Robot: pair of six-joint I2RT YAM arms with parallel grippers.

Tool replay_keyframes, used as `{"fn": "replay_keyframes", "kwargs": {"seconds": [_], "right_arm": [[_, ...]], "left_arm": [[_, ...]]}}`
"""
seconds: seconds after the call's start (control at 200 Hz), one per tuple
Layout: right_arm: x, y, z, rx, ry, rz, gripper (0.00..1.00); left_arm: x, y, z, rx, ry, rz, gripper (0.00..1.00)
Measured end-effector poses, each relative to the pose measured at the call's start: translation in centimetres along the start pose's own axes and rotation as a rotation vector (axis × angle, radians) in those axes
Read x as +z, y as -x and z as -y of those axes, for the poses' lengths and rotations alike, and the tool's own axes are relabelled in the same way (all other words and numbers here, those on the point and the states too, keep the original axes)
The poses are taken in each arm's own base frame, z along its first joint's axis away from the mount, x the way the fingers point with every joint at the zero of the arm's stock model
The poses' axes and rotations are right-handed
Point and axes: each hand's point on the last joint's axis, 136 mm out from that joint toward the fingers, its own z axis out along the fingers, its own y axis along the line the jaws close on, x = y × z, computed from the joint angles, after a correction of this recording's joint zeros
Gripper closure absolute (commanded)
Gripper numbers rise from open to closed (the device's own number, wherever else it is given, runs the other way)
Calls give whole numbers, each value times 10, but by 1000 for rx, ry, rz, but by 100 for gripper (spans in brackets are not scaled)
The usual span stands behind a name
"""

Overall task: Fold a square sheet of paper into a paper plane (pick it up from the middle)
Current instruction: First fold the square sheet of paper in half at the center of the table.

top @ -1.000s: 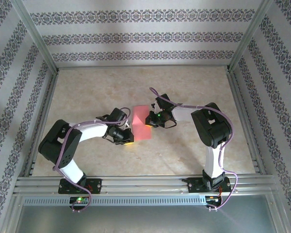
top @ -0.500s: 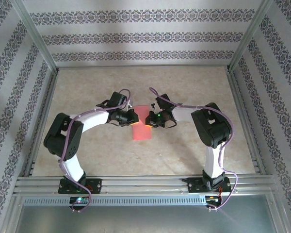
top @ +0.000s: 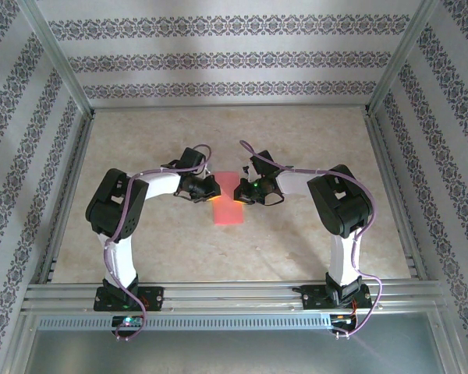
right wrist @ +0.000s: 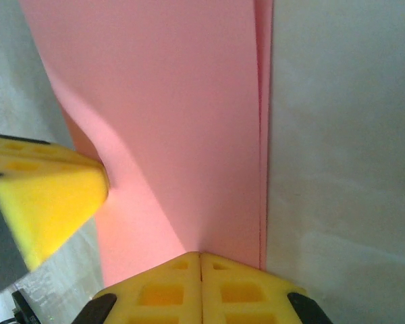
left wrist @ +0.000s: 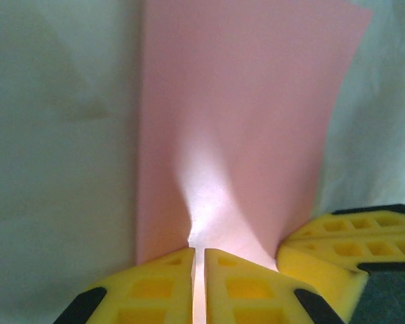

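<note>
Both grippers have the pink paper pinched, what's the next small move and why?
Probably let go with the left gripper and move it away to the left, keeping the right one still. The left gripper and right gripper pinch it side by side, and its two layers line up nearly edge to edge, so the fold looks ready for pressing.

From overhead, the far end of the sheet of paper [top: 228, 212] shows between the left gripper [top: 211, 188] and right gripper [top: 239, 190], their jaws too small to make out; at the right wrist, yellow fingers [right wrist: 155, 293] and sheet run off the frame
</note>
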Motion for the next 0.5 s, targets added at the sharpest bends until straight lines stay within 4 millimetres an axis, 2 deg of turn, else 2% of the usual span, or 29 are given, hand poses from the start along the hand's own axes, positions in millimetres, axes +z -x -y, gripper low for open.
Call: {"fn": "replay_keyframes", "kwargs": {"seconds": [0.275, 0.42, 0.499], "right_arm": [[0, 1, 1, -1, 2, 2, 93], [0, 1, 1, -2, 5, -1, 93], [0, 1, 1, -2, 8, -2, 93]], "left_arm": [[-4, 1, -10, -22, -10, 25, 88], [-19, 7, -25, -54, 22, 66, 88], [-29, 14, -22, -56, 6, 91, 88]]}}
